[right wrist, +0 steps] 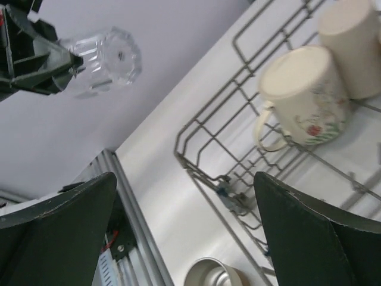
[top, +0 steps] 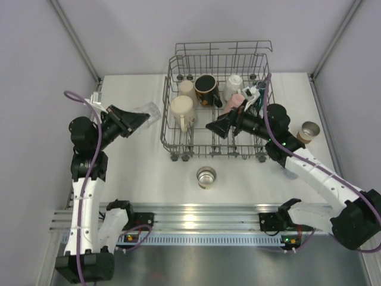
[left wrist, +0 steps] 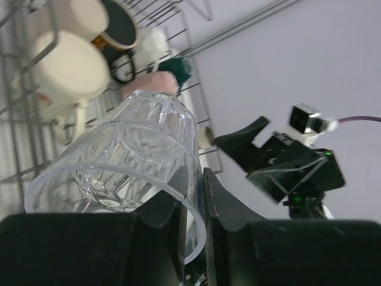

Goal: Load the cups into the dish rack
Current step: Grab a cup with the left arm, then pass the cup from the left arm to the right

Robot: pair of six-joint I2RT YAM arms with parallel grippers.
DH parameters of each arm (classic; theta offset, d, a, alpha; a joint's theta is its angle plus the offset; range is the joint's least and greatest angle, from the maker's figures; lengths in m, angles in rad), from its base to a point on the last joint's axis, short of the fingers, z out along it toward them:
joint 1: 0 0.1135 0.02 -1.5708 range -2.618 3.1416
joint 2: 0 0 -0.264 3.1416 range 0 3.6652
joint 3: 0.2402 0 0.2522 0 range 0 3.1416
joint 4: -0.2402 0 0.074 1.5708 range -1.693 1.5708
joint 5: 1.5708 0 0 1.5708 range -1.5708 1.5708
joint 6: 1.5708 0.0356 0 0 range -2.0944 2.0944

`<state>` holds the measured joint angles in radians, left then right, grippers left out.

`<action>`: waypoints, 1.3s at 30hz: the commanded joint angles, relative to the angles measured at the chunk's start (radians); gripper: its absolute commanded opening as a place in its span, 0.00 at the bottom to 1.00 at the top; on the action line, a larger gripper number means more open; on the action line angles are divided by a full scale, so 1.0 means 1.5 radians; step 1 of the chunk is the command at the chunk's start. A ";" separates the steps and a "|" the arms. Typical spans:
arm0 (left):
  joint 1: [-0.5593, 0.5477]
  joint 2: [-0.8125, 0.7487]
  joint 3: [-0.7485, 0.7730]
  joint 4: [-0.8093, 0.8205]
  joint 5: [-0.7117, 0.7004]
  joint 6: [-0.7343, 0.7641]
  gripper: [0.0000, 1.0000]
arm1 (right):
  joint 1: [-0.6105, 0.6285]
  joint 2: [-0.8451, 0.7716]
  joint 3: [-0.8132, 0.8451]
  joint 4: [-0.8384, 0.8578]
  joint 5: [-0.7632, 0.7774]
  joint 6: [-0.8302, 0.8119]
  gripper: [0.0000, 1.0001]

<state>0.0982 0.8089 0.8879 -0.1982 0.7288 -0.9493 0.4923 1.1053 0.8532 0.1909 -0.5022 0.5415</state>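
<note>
My left gripper (top: 136,118) hangs above the table left of the dish rack (top: 168,128), shut on the rim of a clear cup (top: 149,111). In the left wrist view the cup's wall (left wrist: 140,155) is pinched between the fingers (left wrist: 226,202). My right gripper (top: 215,127) hovers open over the rack's front half, nothing between its fingers (right wrist: 321,226). In the rack are a cream mug (top: 182,112), a cream cup (top: 187,88), a black mug (top: 205,89), a white cup (top: 233,86) and a pink cup (top: 236,102). A steel cup (top: 206,177) stands on the table before the rack.
A brown-banded cup (top: 308,131) stands on the table right of the rack, beside the right arm. The rack's raised back wall (top: 223,47) stands at the far side. Grey side walls close in the table. An aluminium rail (top: 196,214) runs along the near edge.
</note>
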 commanded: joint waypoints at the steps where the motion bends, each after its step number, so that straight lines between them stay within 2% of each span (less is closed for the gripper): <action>1: 0.001 -0.051 -0.034 0.254 0.054 -0.128 0.00 | 0.070 0.031 0.041 0.102 -0.011 0.007 0.99; 5: -0.006 -0.087 -0.081 0.388 0.068 -0.203 0.00 | 0.136 0.064 0.061 0.146 -0.005 0.018 0.99; 8: -0.016 -0.094 -0.094 0.433 0.068 -0.229 0.00 | 0.165 0.084 0.071 0.181 -0.005 0.027 0.99; 11: -0.047 -0.093 -0.113 0.472 0.050 -0.241 0.00 | 0.186 0.105 0.085 0.202 -0.002 0.020 0.99; 17: -0.145 -0.039 -0.157 0.628 0.025 -0.291 0.00 | 0.234 0.128 0.106 0.201 0.032 0.006 0.99; 18: -0.161 -0.035 -0.161 0.671 0.021 -0.299 0.00 | 0.237 0.130 0.107 0.200 0.036 0.004 0.99; 24: -0.199 -0.006 -0.189 0.755 0.008 -0.330 0.00 | 0.254 0.140 0.113 0.208 0.044 -0.001 0.99; 35: -0.215 0.020 -0.251 0.895 0.012 -0.402 0.00 | 0.261 0.110 0.090 0.283 0.071 0.003 0.99; 39: -0.217 0.041 -0.268 0.991 0.018 -0.430 0.00 | 0.261 0.085 0.078 0.315 0.074 0.019 0.99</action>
<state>-0.2192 0.8616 0.4904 1.0569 0.7628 -1.5471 0.8677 1.2934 0.9630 0.5404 -0.4065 0.5629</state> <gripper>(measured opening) 0.187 0.993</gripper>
